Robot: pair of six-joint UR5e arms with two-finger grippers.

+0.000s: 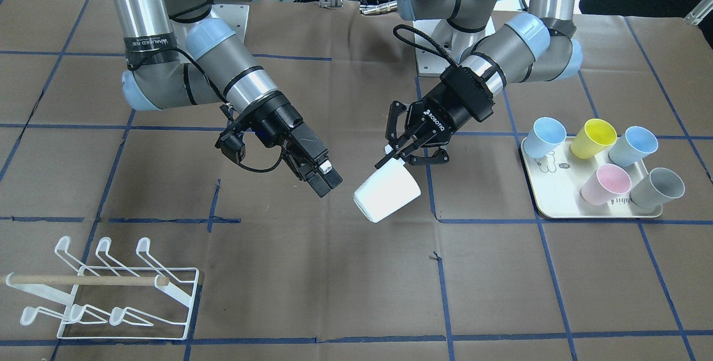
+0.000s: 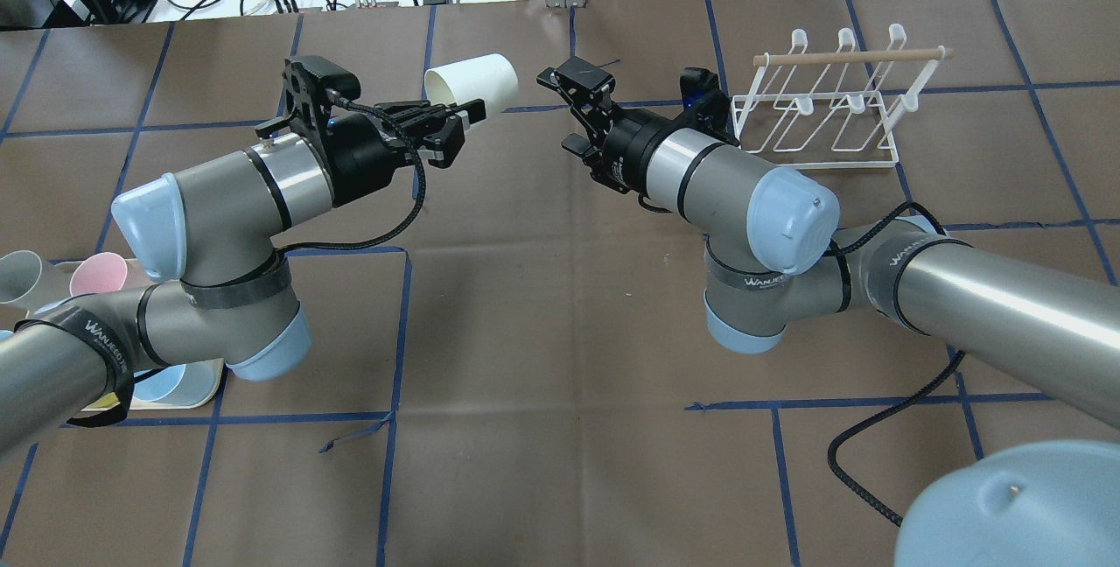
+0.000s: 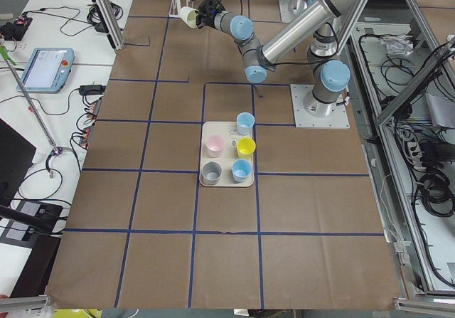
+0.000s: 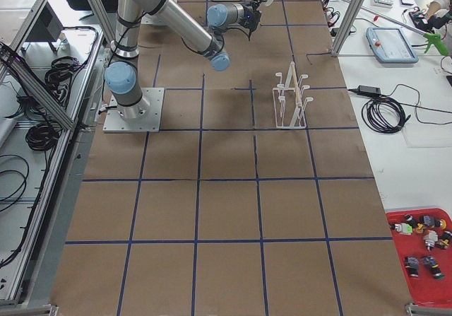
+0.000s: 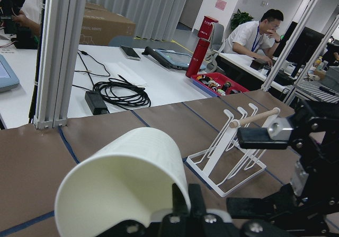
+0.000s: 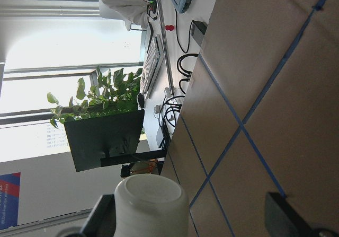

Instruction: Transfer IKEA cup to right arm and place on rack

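Front and overhead: opposed, steep, mid-range. Sides: distant, from surface (image 3: 163, 261) ends. Wrists: close, sharing white cup (image 5: 127, 163) near 6 o'clock.

The white cup (image 5: 124, 181) fills the lower foreground, tilted with its mouth towards the camera, and the left gripper (image 5: 183, 209) clamps its rim. Beyond it, the white wire rack (image 5: 233, 155) stands on the brown table (image 5: 32, 147) (wooden dowel (image 5: 254, 117) across the top). The right gripper (image 5: 249, 172) reaches in from the right edge, black fingers spread.
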